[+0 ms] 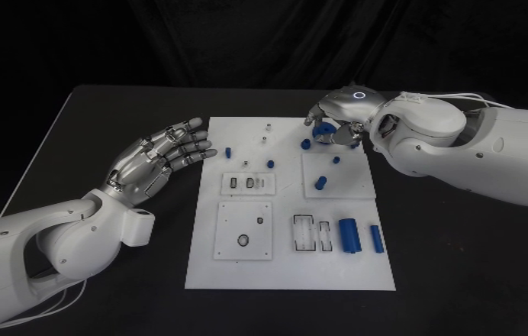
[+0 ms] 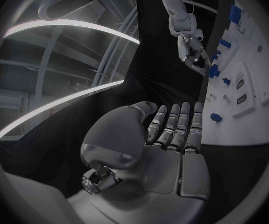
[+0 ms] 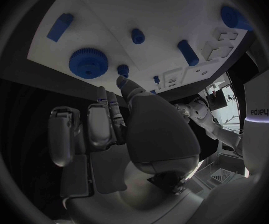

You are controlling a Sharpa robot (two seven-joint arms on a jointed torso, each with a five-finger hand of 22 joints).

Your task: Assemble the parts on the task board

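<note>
The white task board (image 1: 288, 267) lies mid-table with several small blue parts on it. A blue gear (image 1: 325, 130) (image 3: 86, 62) sits near the board's far edge. My right hand (image 1: 339, 122) (image 3: 134, 124) hangs over that edge, fingers pointing down beside the gear. The thumb tip is clear of a small blue peg (image 3: 122, 70). Other blue parts (image 1: 321, 182) (image 1: 349, 235) lie farther along the board. My left hand (image 1: 165, 156) (image 2: 169, 134) hovers flat just left of the board, fingers spread, holding nothing.
White inset plates (image 1: 243, 230) with slots and holes sit in the board's near half. A blue block (image 3: 60, 26) lies close to the right arm (image 1: 440, 145). Black table (image 1: 121, 114) surrounds the board.
</note>
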